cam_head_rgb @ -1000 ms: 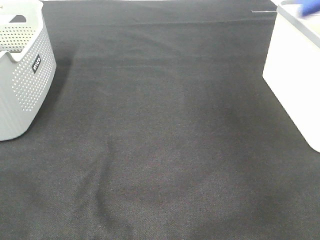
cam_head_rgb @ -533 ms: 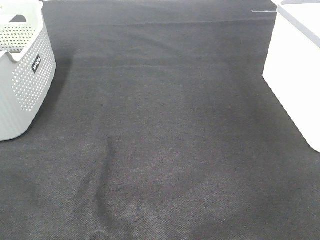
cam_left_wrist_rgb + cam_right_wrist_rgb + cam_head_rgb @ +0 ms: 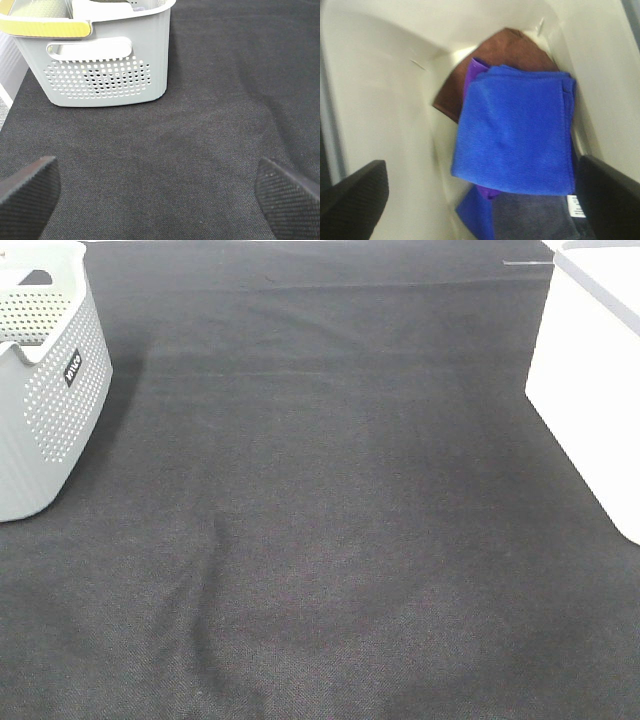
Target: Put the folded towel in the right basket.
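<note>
The folded blue towel [image 3: 515, 130] lay inside the right basket [image 3: 370, 75], flat on a heap of other cloths. A second before, the high view had caught a blue smear at the basket's far rim. Half a second before it was already gone, and the rim [image 3: 600, 270] was plain white again. Nothing else in that view had shifted.

The towel was a bright, even blue, folded to a rough square with its doubled edges showing along one side, and its nap looked soft. A purple cloth [image 3: 472, 70] and a brown cloth [image 3: 505, 47] peeked out from under it. A grey cloth [image 3: 530, 215] with a white tag and another bit of blue [image 3: 475, 212] lay just beside it.

The right jaws were spread wide, their dark pads [image 3: 355, 200] on either side of the towel and holding nothing. Whether they touched it, I could not tell.

The left jaws were spread too, empty, with the pads [image 3: 27, 195] over the black table [image 3: 330, 490]. They faced the grey perforated left basket [image 3: 105, 75], which stood at the far left of the table, well apart from the white one.
</note>
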Action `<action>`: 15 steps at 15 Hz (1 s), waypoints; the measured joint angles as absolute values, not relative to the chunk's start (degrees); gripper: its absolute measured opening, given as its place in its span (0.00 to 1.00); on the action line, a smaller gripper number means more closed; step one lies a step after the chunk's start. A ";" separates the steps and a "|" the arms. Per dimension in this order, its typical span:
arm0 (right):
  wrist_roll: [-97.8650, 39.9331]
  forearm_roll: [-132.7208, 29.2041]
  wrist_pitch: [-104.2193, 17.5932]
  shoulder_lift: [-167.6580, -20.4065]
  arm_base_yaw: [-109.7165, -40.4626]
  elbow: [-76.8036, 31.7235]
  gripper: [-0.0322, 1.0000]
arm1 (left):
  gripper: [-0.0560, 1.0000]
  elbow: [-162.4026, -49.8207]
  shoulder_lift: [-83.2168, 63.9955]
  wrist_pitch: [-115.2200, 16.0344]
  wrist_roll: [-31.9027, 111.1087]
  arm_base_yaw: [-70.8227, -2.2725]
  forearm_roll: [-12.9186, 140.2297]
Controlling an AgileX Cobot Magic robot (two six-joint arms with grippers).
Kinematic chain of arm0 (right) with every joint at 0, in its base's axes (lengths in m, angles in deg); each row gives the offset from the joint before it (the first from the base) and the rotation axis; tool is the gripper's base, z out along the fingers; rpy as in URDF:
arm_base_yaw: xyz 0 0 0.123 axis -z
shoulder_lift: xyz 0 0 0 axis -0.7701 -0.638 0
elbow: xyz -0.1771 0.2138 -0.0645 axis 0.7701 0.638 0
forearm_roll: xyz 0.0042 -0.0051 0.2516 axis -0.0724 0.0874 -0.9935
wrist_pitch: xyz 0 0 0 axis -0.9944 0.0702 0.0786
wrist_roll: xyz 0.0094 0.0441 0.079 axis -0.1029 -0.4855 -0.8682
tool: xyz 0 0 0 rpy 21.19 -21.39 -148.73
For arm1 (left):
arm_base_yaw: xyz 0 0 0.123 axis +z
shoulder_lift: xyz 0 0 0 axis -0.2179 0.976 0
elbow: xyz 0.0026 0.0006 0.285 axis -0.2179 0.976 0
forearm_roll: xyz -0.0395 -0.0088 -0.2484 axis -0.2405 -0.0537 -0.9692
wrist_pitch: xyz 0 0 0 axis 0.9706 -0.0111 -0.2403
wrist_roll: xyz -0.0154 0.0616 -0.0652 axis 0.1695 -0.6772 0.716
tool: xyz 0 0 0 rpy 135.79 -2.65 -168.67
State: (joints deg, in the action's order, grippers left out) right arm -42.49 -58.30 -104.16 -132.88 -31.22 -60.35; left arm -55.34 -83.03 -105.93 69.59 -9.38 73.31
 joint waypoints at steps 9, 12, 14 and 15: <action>-45.41 -54.41 -103.65 -105.43 -49.73 -35.66 0.98 | 0.99 -55.34 -83.03 -105.93 69.59 -9.38 73.31; -47.13 -54.12 -100.84 -85.84 -49.73 -11.99 0.98 | 0.99 -55.34 -83.03 -105.93 69.59 -9.38 73.31; -47.82 -54.12 -99.23 -69.45 -49.73 3.48 0.98 | 0.99 -55.34 -83.03 -105.93 69.59 -9.38 73.31; -47.93 -54.12 -99.18 -63.72 -49.73 8.12 0.98 | 0.99 -55.34 -83.03 -105.93 69.59 -9.38 73.31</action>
